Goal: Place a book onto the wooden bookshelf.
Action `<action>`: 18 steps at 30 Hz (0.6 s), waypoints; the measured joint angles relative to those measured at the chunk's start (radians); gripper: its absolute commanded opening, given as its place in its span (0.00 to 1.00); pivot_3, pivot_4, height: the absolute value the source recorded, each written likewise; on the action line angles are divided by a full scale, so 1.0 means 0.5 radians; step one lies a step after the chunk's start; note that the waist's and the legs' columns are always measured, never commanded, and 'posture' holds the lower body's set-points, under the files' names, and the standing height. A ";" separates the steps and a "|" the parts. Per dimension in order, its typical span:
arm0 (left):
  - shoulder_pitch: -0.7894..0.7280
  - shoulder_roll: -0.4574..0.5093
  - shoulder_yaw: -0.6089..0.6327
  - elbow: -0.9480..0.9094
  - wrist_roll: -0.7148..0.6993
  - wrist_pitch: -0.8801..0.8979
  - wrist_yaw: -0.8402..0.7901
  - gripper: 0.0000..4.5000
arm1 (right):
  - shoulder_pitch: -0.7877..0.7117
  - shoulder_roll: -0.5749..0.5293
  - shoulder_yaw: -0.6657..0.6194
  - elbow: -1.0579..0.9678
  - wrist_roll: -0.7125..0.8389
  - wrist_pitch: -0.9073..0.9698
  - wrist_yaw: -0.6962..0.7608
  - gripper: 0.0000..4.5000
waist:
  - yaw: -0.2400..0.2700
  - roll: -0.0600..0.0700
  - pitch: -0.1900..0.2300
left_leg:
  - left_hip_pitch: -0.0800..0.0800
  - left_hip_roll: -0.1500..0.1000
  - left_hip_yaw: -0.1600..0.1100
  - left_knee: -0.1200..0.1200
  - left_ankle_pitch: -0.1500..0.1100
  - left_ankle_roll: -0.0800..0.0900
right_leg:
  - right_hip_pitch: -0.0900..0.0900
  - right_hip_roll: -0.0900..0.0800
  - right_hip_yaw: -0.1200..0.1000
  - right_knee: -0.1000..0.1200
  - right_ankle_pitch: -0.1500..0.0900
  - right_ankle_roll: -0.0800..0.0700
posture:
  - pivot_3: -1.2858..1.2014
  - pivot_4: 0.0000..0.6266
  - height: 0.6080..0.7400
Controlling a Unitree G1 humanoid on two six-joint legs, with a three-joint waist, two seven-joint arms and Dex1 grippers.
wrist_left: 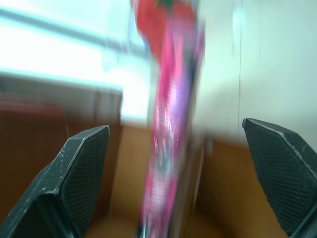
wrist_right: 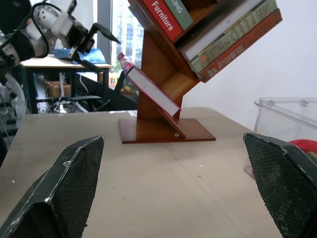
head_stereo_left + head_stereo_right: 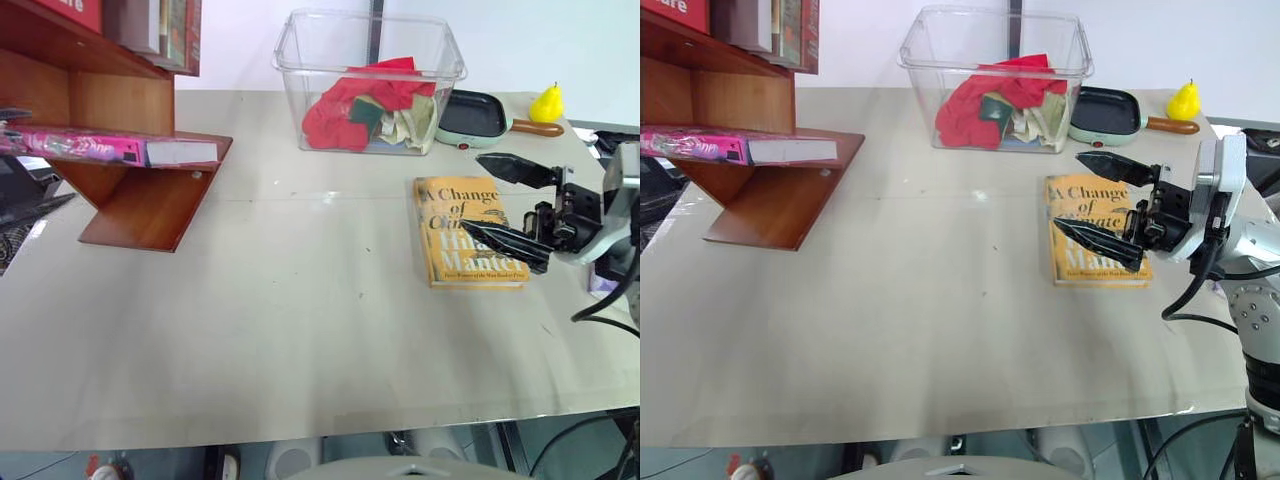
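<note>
- Left eye view: the book (image 3: 75, 146), bright pink cover with white page edges facing right, lies flat on a lower board of the wooden bookshelf (image 3: 140, 205) at the left edge of the frame. Upright books (image 3: 160, 28) stand on the board above, upper left.
- Same view, right side: right gripper (image 3: 505, 203) hangs over the yellow-orange book (image 3: 466, 230), black fingers spread wide, nothing between them. Whether it touches that book, can't tell.
- Top centre: clear plastic bin (image 3: 368, 75) with red cloth inside; a small pan (image 3: 476, 115) and a yellow pear-shaped thing (image 3: 546, 102) to its right. All on the pale table (image 3: 280, 330).
- Right eye view: same layout; pink book (image 3: 700, 146) on the shelf board at left, right gripper over the yellow-orange book at right.
- Left wrist view: blurred. Pink book (image 1: 168, 139) runs up the middle of the frame against brown wood; left gripper (image 1: 185, 168) fingers stand wide on both sides, clear of it.
- Right wrist view: bookshelf (image 2: 163, 104) mid-frame, pink book (image 2: 148, 88) sloping on its slanted board, white pages showing. Left gripper (image 2: 91, 42) in the upper left, near the book's top end, parted, empty.
</note>
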 measured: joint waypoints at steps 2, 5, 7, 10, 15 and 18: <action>0.121 -0.089 -0.095 -0.550 -0.172 0.353 0.267 0.99 | 0.028 -0.062 0.036 0.025 -0.140 0.009 -0.047 1.00 | 0.014 -0.003 -0.001 | -0.002 0.000 -0.002 0.003 0.000 0.000 | 0.001 -0.001 -0.001 -0.001 0.000 0.000 | 0.52 0.24 1.00; 0.201 -0.179 -0.327 -1.359 -0.516 0.927 0.710 0.99 | 0.182 -0.087 0.089 -0.162 -0.351 0.094 -0.268 1.00 | 0.018 -0.001 -0.002 | -0.002 -0.004 0.000 0.002 0.000 0.000 | 0.000 0.000 0.002 0.000 0.003 0.008 | 0.52 0.24 1.00; 0.234 -0.258 -0.466 -1.595 -0.630 1.163 0.863 0.99 | 0.271 -0.099 0.117 -0.273 -0.456 0.155 -0.387 1.00 | -0.002 0.010 -0.007 | 0.003 -0.007 0.001 -0.001 0.000 0.000 | 0.000 0.005 0.004 0.001 0.003 0.007 | 0.52 0.24 1.00; 0.243 -0.548 -0.790 -1.723 -0.652 1.442 1.114 0.99 | 0.408 -0.124 0.121 -0.328 -0.596 0.274 -0.560 1.00 | -0.016 0.016 -0.010 | 0.006 -0.005 -0.004 -0.003 0.000 0.000 | 0.000 0.014 0.006 0.003 0.002 0.006 | 0.52 0.24 1.00; 0.239 -0.888 -1.096 -1.674 -0.594 1.867 1.478 0.99 | 0.649 -0.116 0.106 -0.465 -0.742 0.385 -0.764 1.00 | -0.017 0.016 -0.011 | 0.013 -0.004 -0.009 -0.002 0.000 0.000 | 0.006 0.021 0.008 0.003 -0.004 0.005 | 0.52 0.24 1.00; 0.400 -0.968 -1.140 -1.549 -0.529 1.976 1.518 0.99 | 0.953 -0.102 0.090 -0.557 -0.828 0.358 -0.781 1.00 | -0.016 0.014 -0.011 | 0.016 -0.004 -0.008 -0.004 0.000 0.000 | 0.011 0.020 0.008 0.000 -0.006 0.003 | 0.52 0.24 1.00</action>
